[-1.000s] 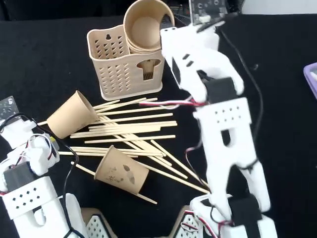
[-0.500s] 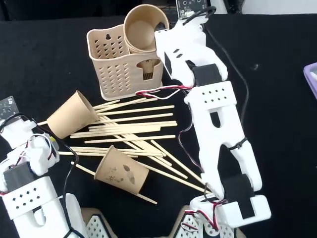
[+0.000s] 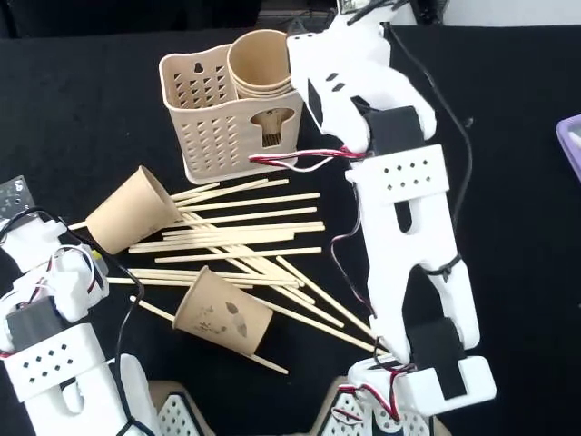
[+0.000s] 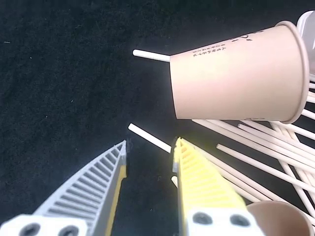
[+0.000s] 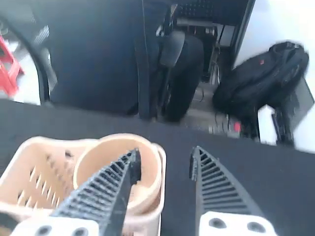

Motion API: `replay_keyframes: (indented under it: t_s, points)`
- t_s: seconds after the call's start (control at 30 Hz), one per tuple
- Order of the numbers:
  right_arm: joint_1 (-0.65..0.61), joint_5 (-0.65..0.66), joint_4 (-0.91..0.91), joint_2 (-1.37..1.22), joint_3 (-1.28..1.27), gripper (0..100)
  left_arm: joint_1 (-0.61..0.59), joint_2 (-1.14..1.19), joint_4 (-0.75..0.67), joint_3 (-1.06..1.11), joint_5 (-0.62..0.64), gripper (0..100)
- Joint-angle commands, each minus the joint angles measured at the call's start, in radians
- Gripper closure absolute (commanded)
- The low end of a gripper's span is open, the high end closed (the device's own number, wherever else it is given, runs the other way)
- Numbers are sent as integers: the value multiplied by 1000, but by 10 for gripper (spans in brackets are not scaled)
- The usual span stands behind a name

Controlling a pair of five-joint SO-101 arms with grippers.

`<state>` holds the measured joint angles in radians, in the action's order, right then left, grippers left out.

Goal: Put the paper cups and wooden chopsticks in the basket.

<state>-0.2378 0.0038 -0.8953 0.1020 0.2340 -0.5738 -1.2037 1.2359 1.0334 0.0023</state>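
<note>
A beige perforated basket stands at the back of the black table, with stacked paper cups upright in one compartment. My right arm stretches up to the basket's right side. My right gripper hangs open just above the stacked cups' rim, holding nothing. One paper cup lies on its side at the left and another lies near the front. Wooden chopsticks are scattered between them. My left gripper is open, low over the chopstick ends, just short of the left cup.
A purple object pokes in at the table's right edge. The arms' white bases stand along the front edge. Behind the table are a dark chair and a black backpack.
The cup that was tilted above the basket has dropped into the stack there. My right arm has swung slightly and its gripper stands open by it. The left arm has not moved.
</note>
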Motion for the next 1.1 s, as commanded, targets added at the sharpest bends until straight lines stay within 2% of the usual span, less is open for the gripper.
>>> replay_keyframes:
  t_s: [0.0, 0.33, 0.5, 0.63, 0.73, 0.87, 0.93, 0.97, 1.07]
  points:
    - [-5, 0, -166, 77, 79, 832, -1, -12, -2, -12, 5, 837]
    - [-11, 5, -566, 240, 1, 829, 4, -6, -2, -12, 5, 837]
    - [34, 132, -624, 318, -177, 832, 77, -2, 2, -59, -66, 836]
    - [173, 163, -569, 455, -374, 832, 94, 2, 5, -157, -160, 836]
    - [249, 212, -486, 573, -585, 832, 96, 51, 28, -222, -180, 825]
    - [276, 218, -295, 736, -915, 832, 182, 224, 112, -306, -181, 722]
    - [273, 212, -187, 814, -1072, 832, 248, 325, 126, -360, -175, 702]
    - [272, 210, -135, 848, -1144, 832, 275, 374, 124, -395, -160, 702]
    - [272, 157, -8, 943, -1330, 832, 328, 512, 126, -539, -8, 702]
